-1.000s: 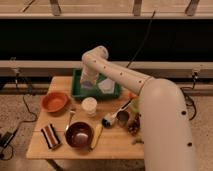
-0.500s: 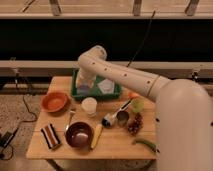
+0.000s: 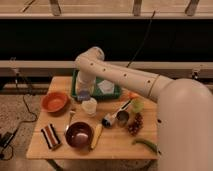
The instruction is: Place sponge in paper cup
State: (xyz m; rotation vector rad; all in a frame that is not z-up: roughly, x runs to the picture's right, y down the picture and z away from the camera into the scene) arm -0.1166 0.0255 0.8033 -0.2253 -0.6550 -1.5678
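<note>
Hovering gripper (image 3: 83, 93), seemingly grey-blue sponge (image 3: 83, 95)

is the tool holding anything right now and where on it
The tool hangs just above the paper cup with the sponge at its tip, apparently gripped by its top; the exact contact cannot be told.

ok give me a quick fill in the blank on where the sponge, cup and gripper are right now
1. The gripper holds the sponge just above the ____ cup.
2. The orange bowl sits to the ____ of that cup in the camera view.
3. Behind the cup, the tray is coloured ____.
4. The striped block lies beside the dark ____.

Missing words: paper; left; green; bowl
</note>
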